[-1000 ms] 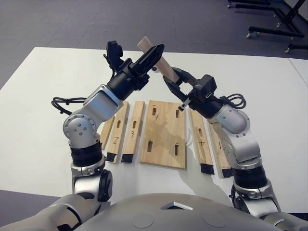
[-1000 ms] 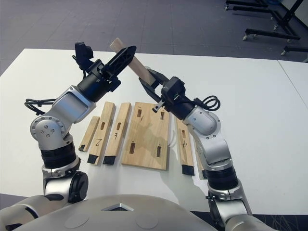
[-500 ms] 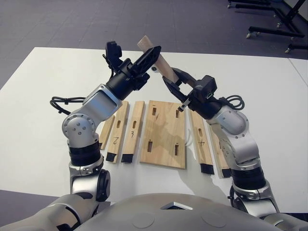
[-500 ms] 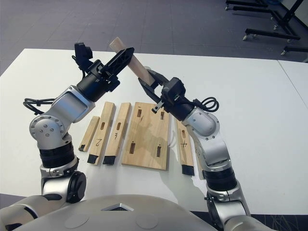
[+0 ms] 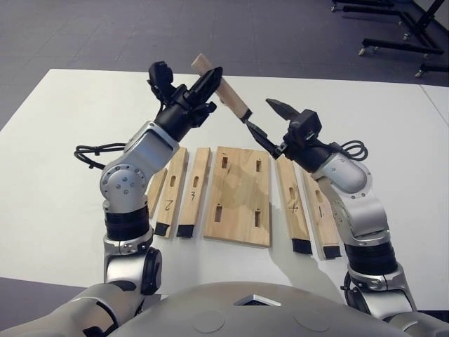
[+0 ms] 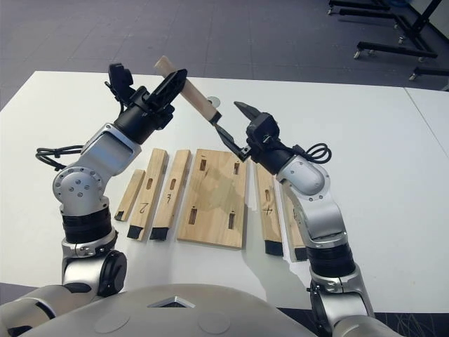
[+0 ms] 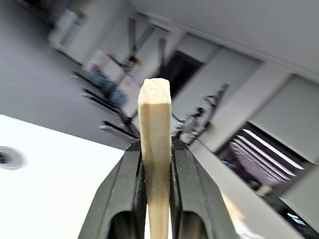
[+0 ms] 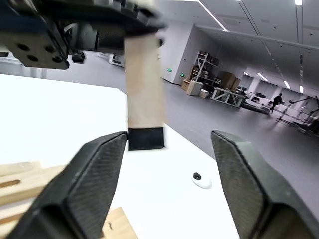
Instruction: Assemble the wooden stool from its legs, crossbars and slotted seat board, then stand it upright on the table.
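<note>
My left gripper [image 5: 208,79] is shut on a wooden crossbar [image 5: 226,91] with a black tip, holding it tilted high over the table's far middle; the left wrist view shows the crossbar [image 7: 155,109] clamped between the fingers. My right gripper [image 5: 266,118] is open just right of the crossbar's black lower end, not touching it; its wrist view shows the black tip [image 8: 145,138] ahead of the spread fingers [image 8: 94,184]. The slotted seat board [image 5: 242,193] lies flat below, with two legs [image 5: 195,189] and a short crossbar [image 5: 154,188] on its left and two legs [image 5: 291,203] on its right.
A small white disc [image 6: 214,100] sits on the white table [image 5: 63,140] behind the raised crossbar. A black cable [image 5: 91,151] loops off the left arm. Rolling frames [image 5: 393,31] stand on the floor beyond the table's far right.
My right gripper has let go of the crossbar's lower end, opened wide and drawn back to the right. My left gripper has carried the crossbar slightly down and to the left.
</note>
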Available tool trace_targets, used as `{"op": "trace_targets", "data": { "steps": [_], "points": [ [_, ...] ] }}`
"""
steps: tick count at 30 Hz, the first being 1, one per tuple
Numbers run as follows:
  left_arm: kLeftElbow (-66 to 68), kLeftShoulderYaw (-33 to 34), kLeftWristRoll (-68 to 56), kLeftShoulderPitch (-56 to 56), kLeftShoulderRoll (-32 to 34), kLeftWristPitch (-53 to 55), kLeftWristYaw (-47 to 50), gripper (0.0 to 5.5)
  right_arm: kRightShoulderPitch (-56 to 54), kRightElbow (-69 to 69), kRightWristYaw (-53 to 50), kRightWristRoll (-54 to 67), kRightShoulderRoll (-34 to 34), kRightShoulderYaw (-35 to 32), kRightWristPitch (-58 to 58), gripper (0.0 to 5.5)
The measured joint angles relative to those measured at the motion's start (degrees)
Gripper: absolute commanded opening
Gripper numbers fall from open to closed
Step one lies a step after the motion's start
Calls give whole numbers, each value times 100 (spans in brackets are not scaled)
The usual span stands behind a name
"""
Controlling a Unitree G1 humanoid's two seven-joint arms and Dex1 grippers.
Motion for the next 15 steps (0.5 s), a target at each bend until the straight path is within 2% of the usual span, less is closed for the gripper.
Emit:
{"op": "trace_targets", "data": {
  "steps": [1,5,7,15],
  "points": [
    [-10,30,240,-5,129,-76,27,38,38,-4,-3,26,-27,-77,34,384],
    [-368,501,838,99,868,-170,128,38,-49,-189,-188,388,-102,-725,528,384],
    [-700,573,931,432,984,-130,202,38,-196,-219,-240,393,-197,-899,637,384],
    [-2243,16,1530,2129,1172,241,403,38,-192,-631,-354,433,-441,-1243,1006,384]
  ]
}}
